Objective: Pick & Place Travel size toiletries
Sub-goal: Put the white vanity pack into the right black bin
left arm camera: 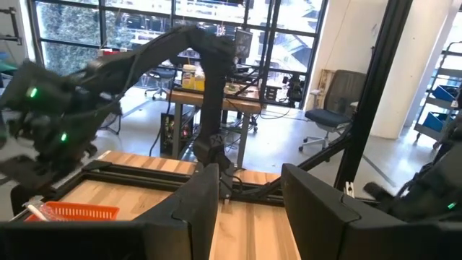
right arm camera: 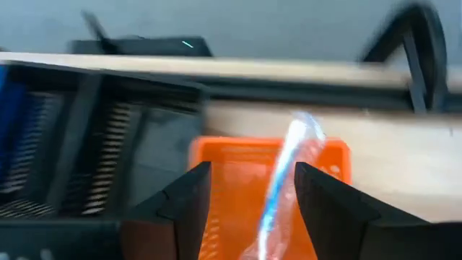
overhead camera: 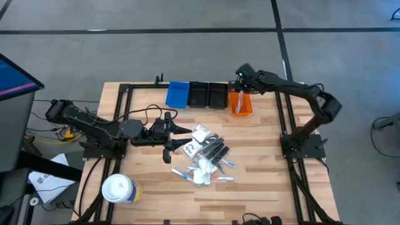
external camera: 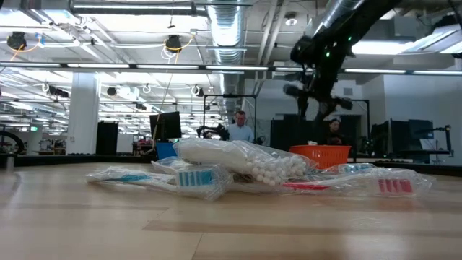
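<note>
Now my right gripper (overhead camera: 240,89) hangs open over the orange bin (overhead camera: 240,104) at the right end of the row of bins; the wrapped toothbrush (right arm camera: 283,189) drops inside, so I should lift straight up.

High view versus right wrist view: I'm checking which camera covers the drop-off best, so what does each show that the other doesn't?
Only the high view shows the pile of toiletries mid-table, the white tub, the left gripper open beside the pile, and the whole row of bins. Only the right wrist view shows a wrapped blue-and-white stick between the open fingers of the right gripper, above the bin. Both show the orange bin and the black bins beside it.
</note>
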`<state>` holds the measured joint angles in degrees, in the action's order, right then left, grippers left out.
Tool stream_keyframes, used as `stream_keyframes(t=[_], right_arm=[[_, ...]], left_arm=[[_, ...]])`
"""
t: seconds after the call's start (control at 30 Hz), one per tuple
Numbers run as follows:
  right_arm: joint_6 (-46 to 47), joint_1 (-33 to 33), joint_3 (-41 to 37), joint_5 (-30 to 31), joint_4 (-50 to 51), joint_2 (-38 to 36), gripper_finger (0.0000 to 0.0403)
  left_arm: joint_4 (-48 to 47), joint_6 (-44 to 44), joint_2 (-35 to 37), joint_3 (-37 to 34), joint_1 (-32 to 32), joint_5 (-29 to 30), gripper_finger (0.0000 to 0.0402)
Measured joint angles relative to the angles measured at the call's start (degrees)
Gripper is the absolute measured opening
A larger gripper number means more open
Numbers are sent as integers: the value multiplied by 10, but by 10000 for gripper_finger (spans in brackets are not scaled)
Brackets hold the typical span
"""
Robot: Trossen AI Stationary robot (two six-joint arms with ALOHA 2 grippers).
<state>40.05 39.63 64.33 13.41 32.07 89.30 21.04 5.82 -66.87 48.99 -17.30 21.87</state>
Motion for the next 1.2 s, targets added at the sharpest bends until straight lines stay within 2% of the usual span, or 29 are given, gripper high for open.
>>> stream_keyframes(t=[0.27,0.43,0.67,0.87,1.03,1.2], right_arm=[[-171,-76,1,0,17,-84,175],[-183,-122,1,-14,60,-97,158],[-266,-211,1,-14,96,-111,92],[-242,-272,0,9,111,-120,9],[-222,-303,0,31,111,-121,6],[-247,-356,0,32,112,-121,4]], left_arm=[[0,0,0,0,0,0,144],[0,1,0,0,0,0,144],[0,4,0,0,0,0,144],[0,4,0,0,0,0,144],[0,5,0,0,0,-1,144],[-2,6,0,0,-3,-1,144]])
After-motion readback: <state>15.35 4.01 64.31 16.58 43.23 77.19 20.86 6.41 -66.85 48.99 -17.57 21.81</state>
